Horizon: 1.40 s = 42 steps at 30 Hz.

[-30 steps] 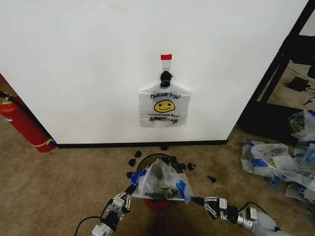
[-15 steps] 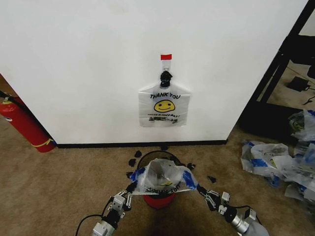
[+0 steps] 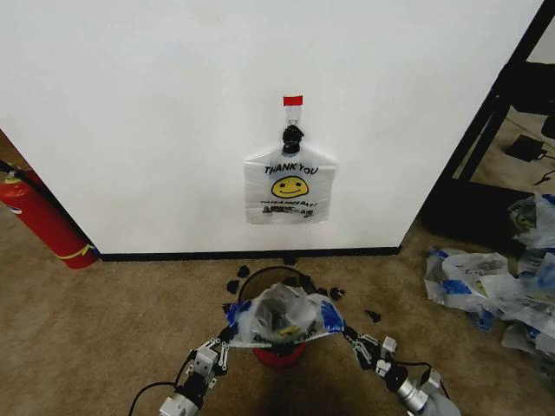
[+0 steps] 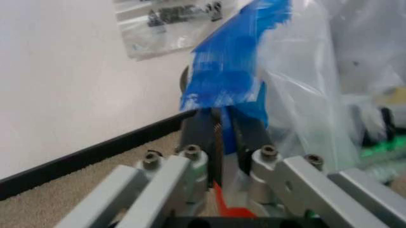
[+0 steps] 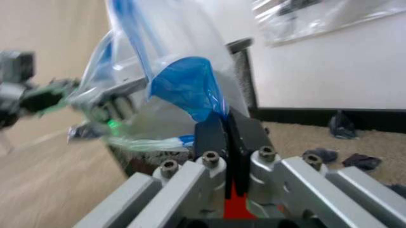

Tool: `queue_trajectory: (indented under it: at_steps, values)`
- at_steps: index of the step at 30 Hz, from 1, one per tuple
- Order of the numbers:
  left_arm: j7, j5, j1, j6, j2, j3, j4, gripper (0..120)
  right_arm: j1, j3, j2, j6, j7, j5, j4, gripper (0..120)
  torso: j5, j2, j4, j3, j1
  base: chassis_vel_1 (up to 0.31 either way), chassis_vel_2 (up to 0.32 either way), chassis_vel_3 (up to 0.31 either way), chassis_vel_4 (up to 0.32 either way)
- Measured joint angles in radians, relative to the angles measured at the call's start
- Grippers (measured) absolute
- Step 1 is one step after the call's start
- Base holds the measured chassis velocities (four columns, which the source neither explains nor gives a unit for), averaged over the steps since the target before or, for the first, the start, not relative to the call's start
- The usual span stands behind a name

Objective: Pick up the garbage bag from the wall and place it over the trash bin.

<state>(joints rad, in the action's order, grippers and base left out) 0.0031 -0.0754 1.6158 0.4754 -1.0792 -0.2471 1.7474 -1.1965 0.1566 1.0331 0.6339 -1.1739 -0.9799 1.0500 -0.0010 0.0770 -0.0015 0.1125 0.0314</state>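
- You have the garbage bag (image 3: 279,319) stretched between both tools at the lower centre of the head view, spread across the mouth of the trash bin (image 3: 277,351); the bin's dark rim shows behind the bag and its red base below it.
- Inside the bag's open mouth you can make out crumpled plastic with a trace of yellow print; anything more you cannot tell.
- Your left tool (image 3: 227,333) is clamped on the blue-taped handle at the bag's left side; in the left wrist view (image 4: 223,137) its black fingers (image 4: 197,135) are pressed together on the blue patch.
- Your right tool (image 3: 344,329) is clamped likewise on the right handle; the right wrist view (image 5: 229,137) shows its pads closed on blue tape with the bin just beyond.
- On the wall (image 3: 156,121) above, a second smiley bag (image 3: 289,186) hangs from a black hook (image 3: 292,134) under a red tape strip (image 3: 293,100).
- Small dark scraps (image 3: 238,279) lie on the carpet around the bin's far side, near the baseboard.
- A red fire extinguisher (image 3: 39,218) leans at the left edge; a cluster of bags (image 3: 499,286) lies at the right, well apart from the bin.
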Motion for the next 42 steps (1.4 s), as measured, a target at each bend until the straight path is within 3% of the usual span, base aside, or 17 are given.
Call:
queue_trajectory:
  at_steps: [4,7,10,12,17,23,25,27,33,42]
  values:
    - [0.0,0.052,0.024,-0.025,0.009,-0.018,0.015,32,0.022,0.043,-0.039,-0.011,-0.076,0.048,-0.027,14,0.0,0.0,0.0002,0.0,0.0,0.0,0.0,0.0,0.0]
    - [0.002,0.065,0.027,-0.028,0.01,-0.026,0.019,38,0.031,0.057,-0.051,-0.015,-0.095,0.056,-0.04,20,0.0002,0.0,0.0002,0.0,0.0,0.0,0.0,0.0,0.0]
    - [0.005,0.098,0.032,-0.029,0.012,-0.048,0.027,52,0.036,0.076,-0.078,-0.031,-0.14,0.046,-0.044,36,0.0,0.0,0.0001,0.0,0.0,0.0,0.0,0.0,0.0]
    - [0.005,0.104,0.035,-0.028,0.015,-0.054,0.031,54,0.034,0.081,-0.084,-0.038,-0.157,0.04,-0.039,38,0.0001,0.0,0.0,0.0,0.0,0.0,0.0,0.0,0.0]
    - [0.016,0.101,0.098,0.026,0.064,-0.116,0.093,77,-0.003,0.161,-0.126,-0.13,-0.354,0.019,0.065,62,0.0003,0.0,0.0001,0.0,0.0,0.0,0.0,0.0,0.0]
    - [0.092,0.087,0.154,0.099,0.118,-0.152,0.166,96,-0.052,0.233,-0.164,-0.214,-0.373,-0.031,0.229,81,0.0001,0.0,0.0001,0.0,0.0,0.0,0.0,0.0,0.0]
    - [0.106,0.091,0.134,0.1,0.12,-0.146,0.153,102,-0.04,0.239,-0.166,-0.217,-0.374,-0.035,0.241,87,0.0005,0.0,0.0004,0.0,0.0,0.0,0.0,0.0,0.0]
    - [0.11,0.091,0.079,0.095,0.098,-0.119,0.085,108,-0.024,0.238,-0.157,-0.215,-0.374,-0.028,0.235,98,-0.0003,0.0,0.0002,0.0,0.0,0.0,0.0,0.0,0.0]
    - [0.058,0.093,0.009,0.084,0.027,-0.092,-0.049,113,-0.024,0.202,-0.136,-0.205,-0.372,-0.006,0.23,100,0.0,0.0,0.0,0.0,0.0,0.0,0.0,0.0,0.0]
    - [-0.014,0.069,-0.046,0.019,-0.003,-0.089,-0.11,113,-0.027,0.192,-0.118,-0.198,-0.368,0.01,0.231,100,0.0005,0.0,0.0,0.0,0.0,0.0,0.0,0.0,0.0]
